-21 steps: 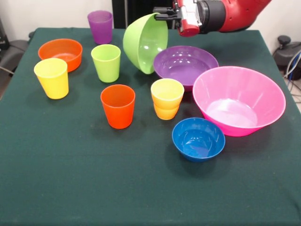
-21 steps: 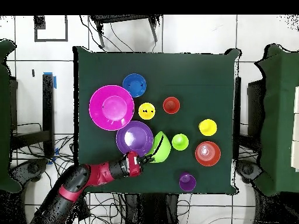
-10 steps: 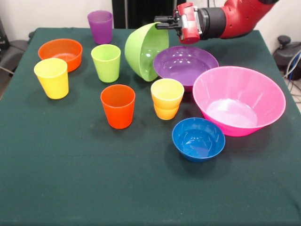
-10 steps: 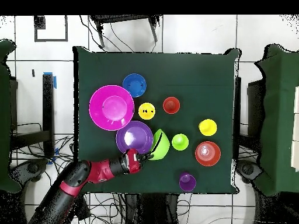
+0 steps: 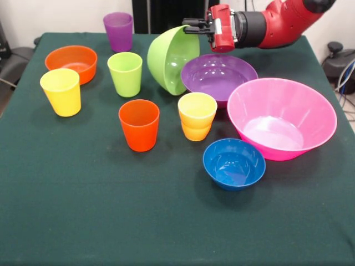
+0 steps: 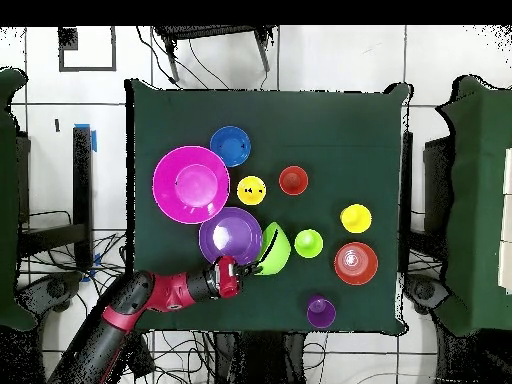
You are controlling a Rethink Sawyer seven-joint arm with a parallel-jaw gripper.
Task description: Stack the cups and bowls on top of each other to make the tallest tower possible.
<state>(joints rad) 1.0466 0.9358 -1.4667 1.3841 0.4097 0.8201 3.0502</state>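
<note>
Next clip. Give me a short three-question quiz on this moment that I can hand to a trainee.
1. True or false: the green bowl sits flat on the table.
2. Which bowl lies nearest the tilted green bowl? A. blue bowl B. purple bowl C. orange bowl
3. Fill in: the gripper grips the green bowl by its ____.

Key
1. False: it is tipped on its side, its opening facing the purple bowl, with the jaws clamped on it.
2. B
3. Rim: the jaws pinch the upper edge.
</note>
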